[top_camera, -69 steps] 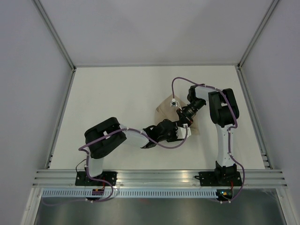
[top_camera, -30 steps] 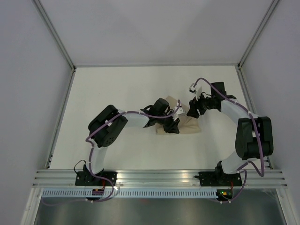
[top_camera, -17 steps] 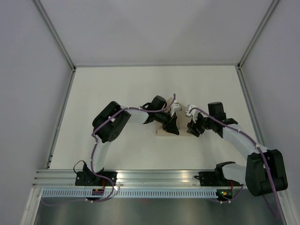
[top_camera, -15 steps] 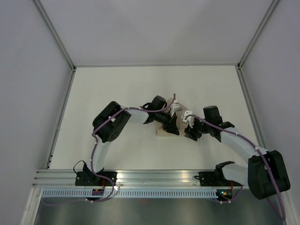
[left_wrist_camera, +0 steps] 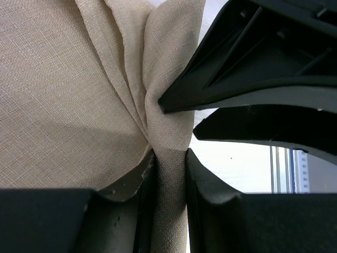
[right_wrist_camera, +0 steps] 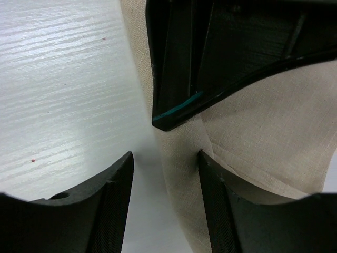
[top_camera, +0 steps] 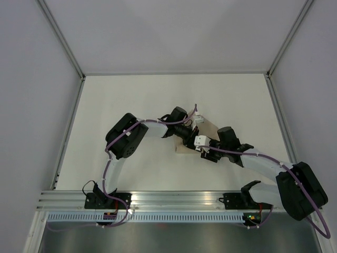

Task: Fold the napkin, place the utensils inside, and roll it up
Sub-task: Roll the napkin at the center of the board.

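— Leftward the right gripper (right_wrist_camera: 166, 211) had swung, meeting the left gripper (left_wrist_camera: 169, 203).
— Yes. It stood open astride the napkin (left_wrist_camera: 63, 95) edge, right of the table (top_camera: 131, 105) centre; the left one clamped 1 fold.

Saw thin tan-beige napkin (left_wrist_camera: 63, 95), plain weave; lay mostly flat w/ faint creases, one edge bunched into tight pleats & squeezed to a narrow strip
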Controlling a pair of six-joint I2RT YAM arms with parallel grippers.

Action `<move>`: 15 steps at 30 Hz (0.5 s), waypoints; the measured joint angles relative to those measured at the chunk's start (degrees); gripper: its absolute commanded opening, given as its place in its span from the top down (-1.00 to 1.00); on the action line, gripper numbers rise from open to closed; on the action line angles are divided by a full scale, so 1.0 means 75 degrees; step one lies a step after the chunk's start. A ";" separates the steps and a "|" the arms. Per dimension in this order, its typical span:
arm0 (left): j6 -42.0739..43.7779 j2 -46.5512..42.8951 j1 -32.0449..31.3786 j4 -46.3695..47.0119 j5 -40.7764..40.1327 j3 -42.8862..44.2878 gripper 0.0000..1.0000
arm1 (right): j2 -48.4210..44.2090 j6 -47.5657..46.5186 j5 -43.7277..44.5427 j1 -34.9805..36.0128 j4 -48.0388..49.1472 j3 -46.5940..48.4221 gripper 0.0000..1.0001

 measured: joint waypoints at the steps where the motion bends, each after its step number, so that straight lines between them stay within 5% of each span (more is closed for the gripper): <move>1: 0.0000 0.0006 0.0003 -0.0050 0.0003 0.0032 0.95 | 0.0052 -0.0032 0.0067 0.0050 0.0064 -0.0012 -0.16; 6: 0.0009 0.0090 0.0000 -0.0682 -0.0006 0.0367 0.95 | 0.0466 -0.0259 0.0513 0.0385 0.0326 0.0125 0.14; 10: 0.0044 0.0140 0.0003 -0.1166 -0.0023 0.0595 0.89 | 0.0927 -0.0463 0.0804 0.0536 0.0268 0.0481 0.68; 15: 0.0082 0.0143 0.0070 -0.1405 -0.0050 0.0667 0.33 | 0.1215 -0.0656 0.0813 0.0592 -0.0082 0.0845 0.99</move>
